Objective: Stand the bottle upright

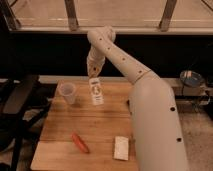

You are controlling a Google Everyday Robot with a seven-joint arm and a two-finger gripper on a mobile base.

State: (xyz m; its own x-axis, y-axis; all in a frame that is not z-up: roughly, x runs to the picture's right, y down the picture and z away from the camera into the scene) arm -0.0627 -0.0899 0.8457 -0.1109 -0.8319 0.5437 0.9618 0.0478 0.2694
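Observation:
The bottle [96, 93] is slim and whitish, with a pale label with dark marks. It hangs near upright from my gripper over the wooden table [100, 130], toward the back, just right of the cup. My gripper [93, 74] holds the bottle's top, at the cap, hanging from my white arm [125, 65], which reaches in from the right. The cap itself is hidden by the gripper.
A translucent plastic cup [67, 93] stands left of the bottle. An orange carrot-like object [79, 142] lies at the front left. A flat white block [121, 148] lies at the front. Black chairs [17, 107] stand at the left. My arm's body covers the table's right side.

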